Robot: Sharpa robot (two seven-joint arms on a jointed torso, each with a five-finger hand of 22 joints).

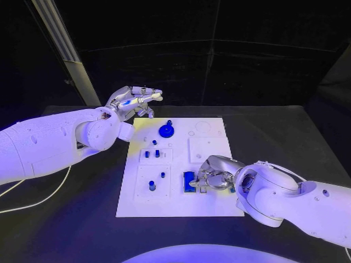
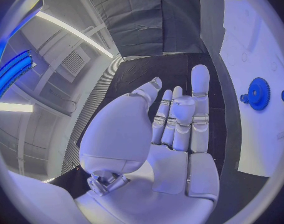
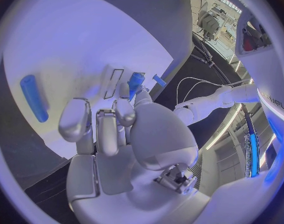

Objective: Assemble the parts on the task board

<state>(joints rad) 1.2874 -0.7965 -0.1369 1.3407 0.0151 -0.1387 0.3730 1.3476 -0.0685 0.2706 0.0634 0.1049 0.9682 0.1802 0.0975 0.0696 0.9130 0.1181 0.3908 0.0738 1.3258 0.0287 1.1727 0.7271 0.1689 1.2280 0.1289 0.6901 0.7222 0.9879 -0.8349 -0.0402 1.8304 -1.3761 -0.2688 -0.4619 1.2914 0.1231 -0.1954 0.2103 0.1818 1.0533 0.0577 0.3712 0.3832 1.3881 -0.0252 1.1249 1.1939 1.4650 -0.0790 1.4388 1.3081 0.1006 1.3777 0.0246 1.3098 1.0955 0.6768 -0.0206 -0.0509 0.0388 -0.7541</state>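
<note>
The white task board (image 1: 215,205) lies in the middle of the table. A blue gear (image 1: 166,130) (image 2: 258,93) sits near its far edge, with small blue pegs (image 1: 151,154) below it and more blue pieces (image 1: 152,185) in the near left square. My right hand (image 1: 213,174) (image 3: 117,134) is raised well above the board's near right part. Its thumb and fingertips (image 3: 124,90) hold nothing; a blue part (image 1: 190,181) (image 3: 136,82) sits on the board beyond them. My left hand (image 1: 134,101) (image 2: 173,129) hangs raised off the board's far left corner, fingers stretched out, holding nothing.
A long blue piece (image 3: 34,97) lies on the board beside my right hand. Black table (image 1: 294,142) runs around the board on all sides. A white cable (image 1: 33,200) trails over the table at the left.
</note>
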